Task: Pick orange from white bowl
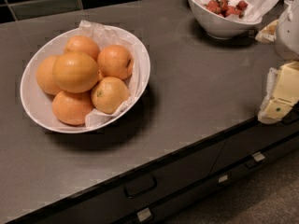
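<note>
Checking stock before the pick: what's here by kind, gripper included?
Oranges: 6 visible, all in the white bowl
Bowls: 2, the white bowl and a smaller bowl holding red fruit
Gripper: 1, at the right edge, by the counter front
Total: 9

White bowl [30, 99] was glossy white, paper liner [93, 29] white. Oranges [74, 71] were orange, top one yellower. Counter [196, 92] was plain dark grey. Smaller bowl [215, 28] was white, fruit [227, 6] red. Gripper [282, 90], at right edge, was cream-yellow. Drawer fronts [187, 171] were black, wall tiles [46, 6] dark.
</note>
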Action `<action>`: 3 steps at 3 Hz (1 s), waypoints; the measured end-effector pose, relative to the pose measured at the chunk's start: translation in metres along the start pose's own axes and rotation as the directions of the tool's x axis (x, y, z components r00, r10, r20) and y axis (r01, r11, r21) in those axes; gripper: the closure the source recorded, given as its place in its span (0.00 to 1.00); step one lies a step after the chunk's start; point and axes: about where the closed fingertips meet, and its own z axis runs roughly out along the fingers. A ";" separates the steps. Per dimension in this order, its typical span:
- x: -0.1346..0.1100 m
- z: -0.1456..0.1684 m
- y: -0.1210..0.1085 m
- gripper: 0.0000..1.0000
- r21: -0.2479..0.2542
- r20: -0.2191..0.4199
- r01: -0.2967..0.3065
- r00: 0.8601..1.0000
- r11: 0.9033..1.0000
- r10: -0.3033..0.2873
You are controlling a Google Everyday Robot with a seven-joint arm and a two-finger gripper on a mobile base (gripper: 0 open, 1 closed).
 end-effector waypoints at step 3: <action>-0.078 0.009 -0.013 0.00 0.012 0.090 0.125 0.988 0.992 -0.125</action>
